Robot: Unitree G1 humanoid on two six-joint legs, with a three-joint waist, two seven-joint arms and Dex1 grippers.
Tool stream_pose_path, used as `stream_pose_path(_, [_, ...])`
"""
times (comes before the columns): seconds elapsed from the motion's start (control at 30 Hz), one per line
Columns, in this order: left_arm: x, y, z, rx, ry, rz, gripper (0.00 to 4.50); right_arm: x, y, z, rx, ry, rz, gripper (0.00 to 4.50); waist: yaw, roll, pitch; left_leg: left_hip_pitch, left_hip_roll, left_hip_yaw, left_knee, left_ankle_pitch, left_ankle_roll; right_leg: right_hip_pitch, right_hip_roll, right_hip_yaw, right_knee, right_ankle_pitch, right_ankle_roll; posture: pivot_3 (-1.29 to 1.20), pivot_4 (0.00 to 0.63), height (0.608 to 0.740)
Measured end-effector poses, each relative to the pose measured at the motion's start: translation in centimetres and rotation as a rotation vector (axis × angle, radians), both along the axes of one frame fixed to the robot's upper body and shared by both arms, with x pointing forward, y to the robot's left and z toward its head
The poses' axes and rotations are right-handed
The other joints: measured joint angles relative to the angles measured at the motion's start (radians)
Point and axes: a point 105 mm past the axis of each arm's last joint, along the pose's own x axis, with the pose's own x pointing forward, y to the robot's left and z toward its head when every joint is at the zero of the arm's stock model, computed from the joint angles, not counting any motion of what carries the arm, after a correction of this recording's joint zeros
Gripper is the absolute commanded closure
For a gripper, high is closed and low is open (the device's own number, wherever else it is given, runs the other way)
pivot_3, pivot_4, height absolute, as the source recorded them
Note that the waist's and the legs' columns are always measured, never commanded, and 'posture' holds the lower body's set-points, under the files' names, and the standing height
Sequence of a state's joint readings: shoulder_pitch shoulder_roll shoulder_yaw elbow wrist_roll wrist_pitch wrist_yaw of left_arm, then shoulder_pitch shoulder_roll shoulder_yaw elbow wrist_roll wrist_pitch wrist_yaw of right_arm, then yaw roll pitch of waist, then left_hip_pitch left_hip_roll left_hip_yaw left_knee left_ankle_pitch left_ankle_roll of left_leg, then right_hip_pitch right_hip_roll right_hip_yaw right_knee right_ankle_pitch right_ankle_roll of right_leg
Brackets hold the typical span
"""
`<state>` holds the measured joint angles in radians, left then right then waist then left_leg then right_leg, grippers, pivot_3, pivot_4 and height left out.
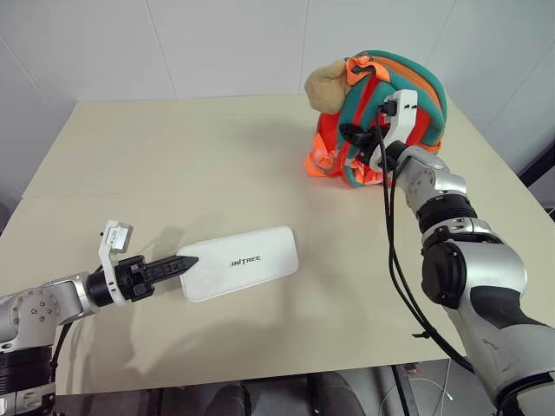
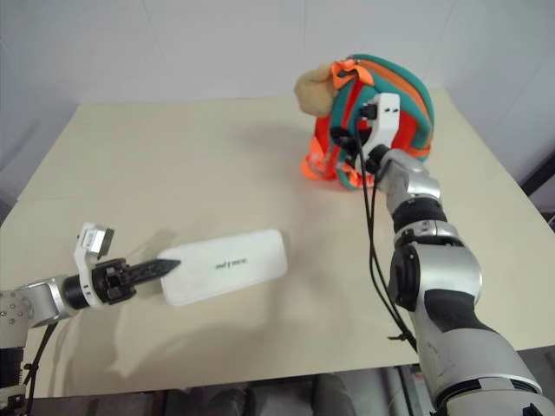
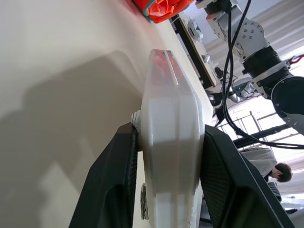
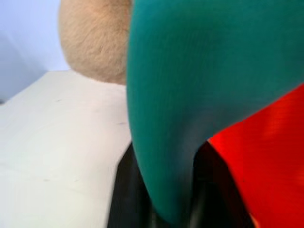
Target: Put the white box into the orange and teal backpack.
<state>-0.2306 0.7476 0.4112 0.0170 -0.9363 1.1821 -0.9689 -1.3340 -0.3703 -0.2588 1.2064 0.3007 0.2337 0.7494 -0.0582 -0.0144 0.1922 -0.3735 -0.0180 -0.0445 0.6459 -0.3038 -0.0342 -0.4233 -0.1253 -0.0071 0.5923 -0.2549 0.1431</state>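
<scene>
The white box, flat with dark lettering on top, is level at the near left of the table. My left gripper is shut on its left end. In the left wrist view both black fingers clamp the box's thin edge. The orange and teal backpack stands at the far right of the table, with a tan plush toy on its left side. My right gripper is against the backpack's near face, closing at a teal band of the backpack.
The beige table stretches wide between box and backpack. Its right edge runs close behind the backpack. Black cables hang along my right forearm. A person is far off in the room.
</scene>
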Motion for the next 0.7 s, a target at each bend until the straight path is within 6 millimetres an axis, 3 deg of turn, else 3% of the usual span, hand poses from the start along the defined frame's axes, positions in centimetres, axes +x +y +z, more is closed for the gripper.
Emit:
stream_pose_path(0.13, [0.1,0.5,0.4,0.011,-0.019,0.02,2.91,-2.6,2.1,0.8,-0.017,0.043,0.279,3.89,0.003,0.0,0.0,-0.001,0.001,0.0,0.0,0.0,0.0,-0.001,0.001,0.0,0.001,0.0,0.0,0.0,0.15,0.74])
stream_pose_path(0.27, [-0.2,0.9,0.4,0.013,-0.021,0.029,2.91,-6.6,1.7,0.7,-0.044,0.116,0.497,3.89,0.01,0.0,0.0,-0.003,0.001,0.0,0.0,-0.002,-0.001,-0.004,0.0,0.0,0.001,0.0,0.0,0.0,0.15,0.74])
stream_pose_path(0.5, [-1.5,2.7,0.4,0.051,-0.019,0.055,2.91,-13.1,0.3,2.2,-0.072,0.209,0.701,3.89,0.019,0.0,0.0,-0.003,0.003,0.002,0.001,-0.007,0.003,-0.007,0.001,0.0,-0.001,0.0,0.0,0.0,0.15,0.74])
stream_pose_path(0.7, [-2.8,4.6,-0.7,0.083,-0.009,0.094,2.91,-16.4,-0.6,3.0,-0.078,0.29,0.767,3.89,0.029,0.0,0.0,-0.003,0.004,0.006,0.002,-0.009,0.004,-0.007,0.001,0.0,-0.001,-0.001,-0.001,0.0,0.15,0.74])
